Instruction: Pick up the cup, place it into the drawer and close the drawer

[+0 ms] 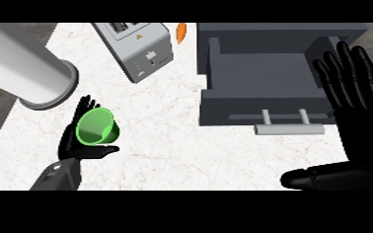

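Right hand (348, 123) up open, left hand (86, 143) open beside the cup (97, 126).

Nearest me, my right hand is held up with fingers straight and spread, just beside the open drawer (266, 74) at its handle (288, 128) end. My left fingers and thumb are stretched out on either side of the green cup, well to the left of the drawer. I judge the pick is not made yet; next I must close my left hand on the cup. Nothing shows in the drawer or the cup.

Bare desk (182, 143) lay open across the frame's middle; the toaster (134, 49) stood at upper centre, the open drawer (262, 81) at right.
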Available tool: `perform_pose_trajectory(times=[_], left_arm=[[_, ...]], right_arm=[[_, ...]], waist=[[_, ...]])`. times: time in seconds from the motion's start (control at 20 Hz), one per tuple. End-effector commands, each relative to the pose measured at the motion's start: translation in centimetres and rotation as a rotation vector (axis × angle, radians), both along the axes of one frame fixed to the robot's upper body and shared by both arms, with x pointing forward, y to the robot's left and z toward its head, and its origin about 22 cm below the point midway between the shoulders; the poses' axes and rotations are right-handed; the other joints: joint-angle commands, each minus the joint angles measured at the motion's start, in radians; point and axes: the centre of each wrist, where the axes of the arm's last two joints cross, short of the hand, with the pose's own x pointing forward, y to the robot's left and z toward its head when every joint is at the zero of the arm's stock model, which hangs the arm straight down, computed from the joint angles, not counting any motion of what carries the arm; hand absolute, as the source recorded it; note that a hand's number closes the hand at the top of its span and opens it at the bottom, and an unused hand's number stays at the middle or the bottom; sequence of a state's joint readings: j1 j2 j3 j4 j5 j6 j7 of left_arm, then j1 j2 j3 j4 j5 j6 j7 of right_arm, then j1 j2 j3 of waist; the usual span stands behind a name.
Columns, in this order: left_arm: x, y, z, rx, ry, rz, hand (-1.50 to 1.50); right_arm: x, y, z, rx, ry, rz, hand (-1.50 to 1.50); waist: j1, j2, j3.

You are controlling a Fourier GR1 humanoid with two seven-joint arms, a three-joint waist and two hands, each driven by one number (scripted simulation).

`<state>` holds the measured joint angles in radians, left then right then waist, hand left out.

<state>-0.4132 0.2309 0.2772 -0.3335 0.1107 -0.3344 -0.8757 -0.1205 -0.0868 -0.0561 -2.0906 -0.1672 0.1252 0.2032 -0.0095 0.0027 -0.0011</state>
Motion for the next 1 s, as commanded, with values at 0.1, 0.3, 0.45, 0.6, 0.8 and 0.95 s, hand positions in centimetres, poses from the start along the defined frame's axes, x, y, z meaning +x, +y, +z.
perform_pose_trajectory(times=[0.1, 0.3, 0.45, 0.6, 0.8, 0.95], left_arm=[[0.2, -0.9, -0.3, -0.152, -0.065, -0.086, -1.5], [0.7, -0.6, 0.1, -0.186, -0.08, -0.11, 1.5], [0.5, -1.0, 0.0, -0.196, -0.145, -0.134, 1.5], [0.3, -1.8, -0.4, -0.144, -0.188, -0.086, 1.5], [-0.2, -0.5, -0.1, -0.105, -0.259, -0.048, 1.5], [1.1, -1.0, 0.7, -0.092, -0.264, 0.043, 1.5]], right_arm=[[0.4, 0.7, 0.1, -0.008, 0.006, -0.002, -1.5], [-0.2, 0.7, 0.5, -0.019, 0.004, 0.015, -1.5], [-0.7, 0.1, -0.6, 0.002, 0.013, 0.003, -1.5], [0.8, -0.5, 0.6, -0.002, -0.007, -0.012, -1.5], [-0.2, 0.7, 1.7, 0.006, -0.005, 0.008, -1.5], [0.2, 0.1, -0.5, -0.013, 0.0, -0.011, -1.5]], waist=[[0.001, 0.001, 0.0], [-0.006, 0.003, -0.002], [-0.001, 0.0, 0.0], [-0.002, 0.003, -0.001], [-0.002, 0.002, -0.002], [0.002, 0.001, 0.0]])
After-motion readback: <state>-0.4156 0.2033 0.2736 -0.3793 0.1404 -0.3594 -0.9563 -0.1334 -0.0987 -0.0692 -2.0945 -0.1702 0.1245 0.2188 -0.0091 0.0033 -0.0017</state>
